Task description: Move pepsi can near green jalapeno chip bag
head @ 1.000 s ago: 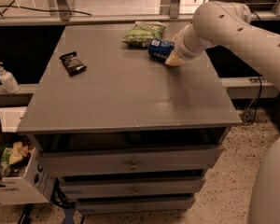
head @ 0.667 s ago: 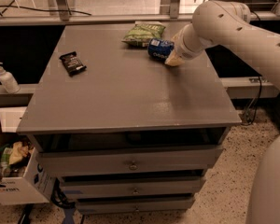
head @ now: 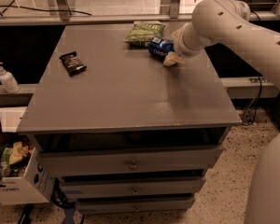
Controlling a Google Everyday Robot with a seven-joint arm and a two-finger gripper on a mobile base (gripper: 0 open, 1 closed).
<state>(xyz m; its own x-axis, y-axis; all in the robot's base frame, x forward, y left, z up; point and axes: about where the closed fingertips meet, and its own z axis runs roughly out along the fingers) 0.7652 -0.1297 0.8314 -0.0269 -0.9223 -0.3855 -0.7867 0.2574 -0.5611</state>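
The blue pepsi can [head: 158,47] lies tilted on the grey table [head: 126,92] at the back right. It sits just right of and in front of the green jalapeno chip bag [head: 143,33], almost touching it. My gripper [head: 171,58] is at the can's right side, low over the table and against the can. The white arm [head: 224,20] reaches in from the right and hides the gripper's upper part.
A flat black snack packet [head: 73,62] lies on the table's left part. A soap pump bottle [head: 6,78] stands on a ledge to the left. A cardboard box [head: 14,181] with items sits on the floor at lower left. Drawers [head: 133,162] are below the tabletop.
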